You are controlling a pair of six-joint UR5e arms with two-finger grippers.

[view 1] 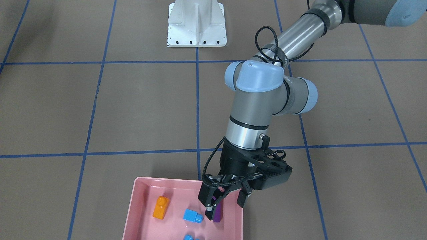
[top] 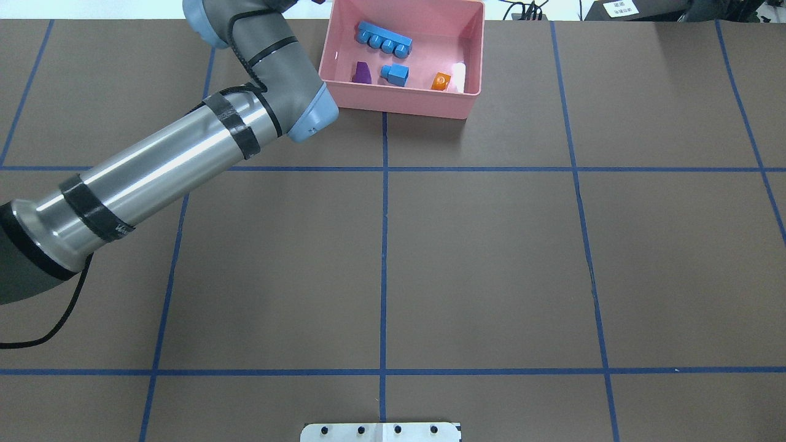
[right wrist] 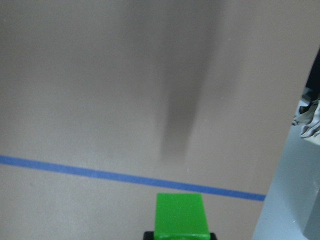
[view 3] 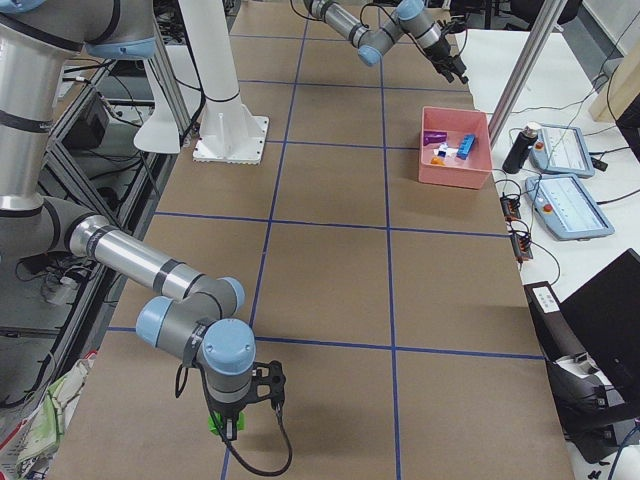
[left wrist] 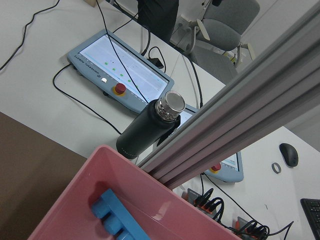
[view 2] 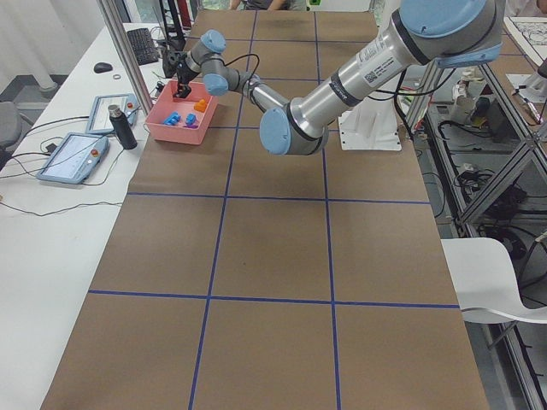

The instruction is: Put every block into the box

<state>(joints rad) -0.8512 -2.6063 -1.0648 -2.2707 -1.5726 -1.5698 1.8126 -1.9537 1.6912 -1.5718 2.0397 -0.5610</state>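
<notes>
So the right gripper (view 3: pixel 226 430) is clamped on the green two-stud block (right wrist: pixel 181 215), which sits right at its fingertips. It's down at the near corner of the table (top: pixel 491 245) in the right-side view, well apart from the box (top: pixel 405 103). The block is hanging clear above the table, not touching it.

The left gripper (view 1: pixel 225 209) is over by the box with its fingers spread wide and nothing in them. From the side it looks raised above the box, not down inside it.

Everything else is already in the box:
- the orange block (view 1: pixel 161 207) is off to one side
- the small light blue block (view 1: pixel 192 216) is around the middle
- the purple sloped block (top: pixel 361 73) is just beside it
- the long four-stud light blue block (top: pixel 384 39) lies along the wall farthest from the robot

In the front view the purple one lines up right under the left gripper's fingers, but the overhead view shows it lying on the box floor on its own.
</notes>
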